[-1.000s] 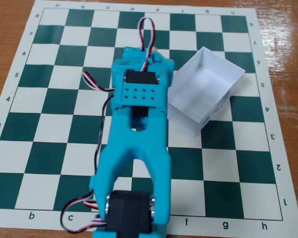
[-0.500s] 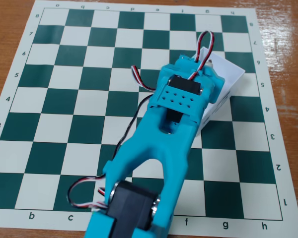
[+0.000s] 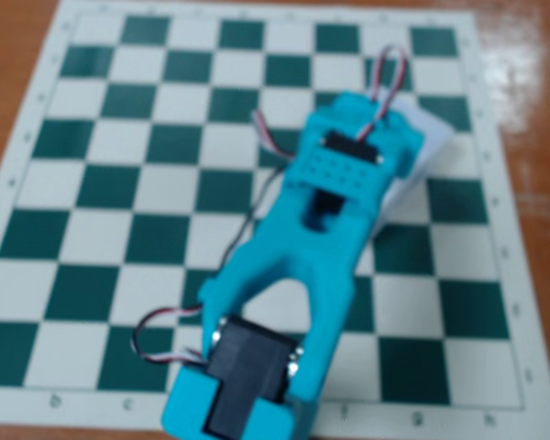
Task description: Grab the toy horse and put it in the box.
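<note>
Turquoise arm [image 3: 302,266] stretched forward, claw hidden

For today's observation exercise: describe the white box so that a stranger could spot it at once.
Find the green-and-white chessboard on the brown table. Follow the turquoise robot arm toward the board's upper right. The box peeks out from beneath it, the only plain white raised thing there.

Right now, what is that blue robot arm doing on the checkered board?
A turquoise robot arm stretches out across a green and white chessboard. Its far end hangs over a white box, which it mostly covers. The toy horse cannot be seen, and the gripper is hidden under the arm, so I cannot tell whether the horse is being held or already dropped in.
</note>
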